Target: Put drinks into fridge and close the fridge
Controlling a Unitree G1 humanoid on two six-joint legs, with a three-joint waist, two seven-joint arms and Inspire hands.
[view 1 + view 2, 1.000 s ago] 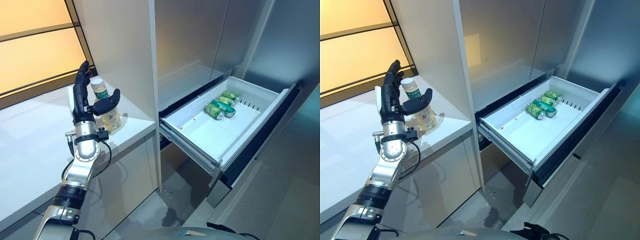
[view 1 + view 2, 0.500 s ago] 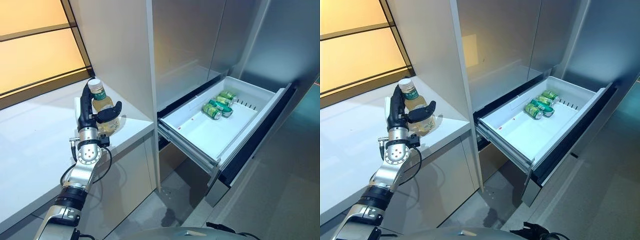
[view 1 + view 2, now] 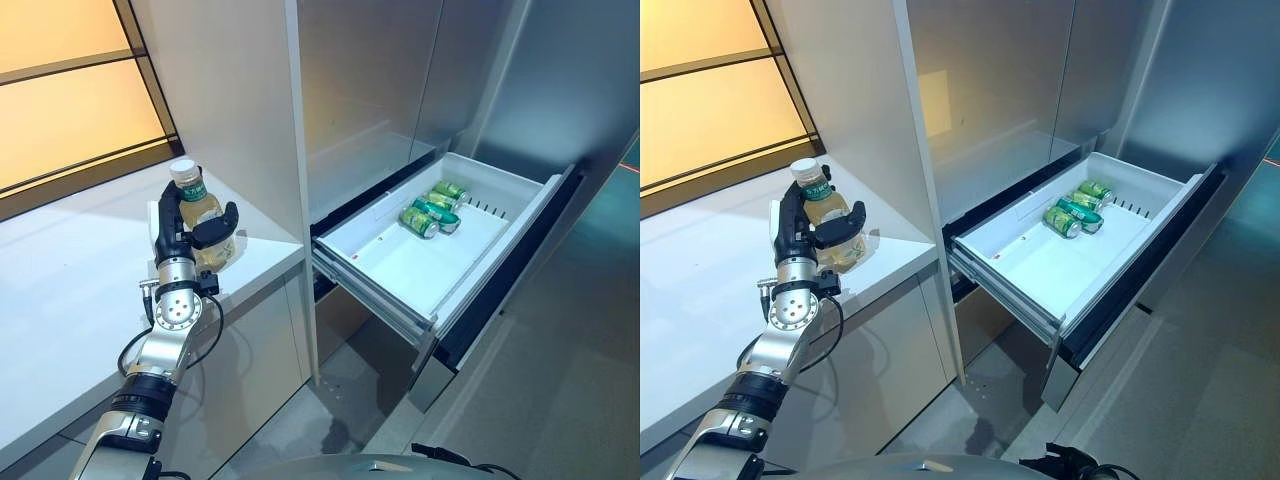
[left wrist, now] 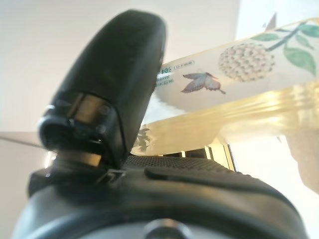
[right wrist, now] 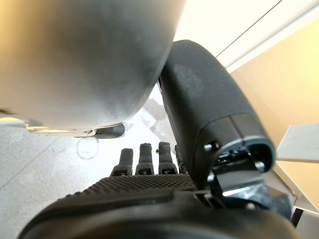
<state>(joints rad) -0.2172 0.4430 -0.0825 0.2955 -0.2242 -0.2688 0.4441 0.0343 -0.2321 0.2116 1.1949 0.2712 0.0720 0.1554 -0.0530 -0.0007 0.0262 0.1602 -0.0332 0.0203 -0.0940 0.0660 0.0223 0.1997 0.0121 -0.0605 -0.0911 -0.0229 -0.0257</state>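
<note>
Left eye view: cans [image 3: 430, 209] in open fridge drawer [image 3: 395, 272].

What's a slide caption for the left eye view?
Left hand grips a bottle on the counter; fridge drawer open, holding cans.

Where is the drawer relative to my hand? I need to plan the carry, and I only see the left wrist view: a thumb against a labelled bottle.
Observer: The fridge drawer stands pulled open, off to the robot's right of the left hand.
Operator: Is there room in it?
Observer: Yes. Three green cans lie together at its far end; the near part of the drawer is bare.
Operator: Is the bottle lifted?
Observer: I cannot tell. The bottle is upright over the white counter, with the fingers and thumb curled round it.
Operator: And the right hand?
Observer: The right hand shows only in its own wrist view, fingers straight, holding nothing.
</note>
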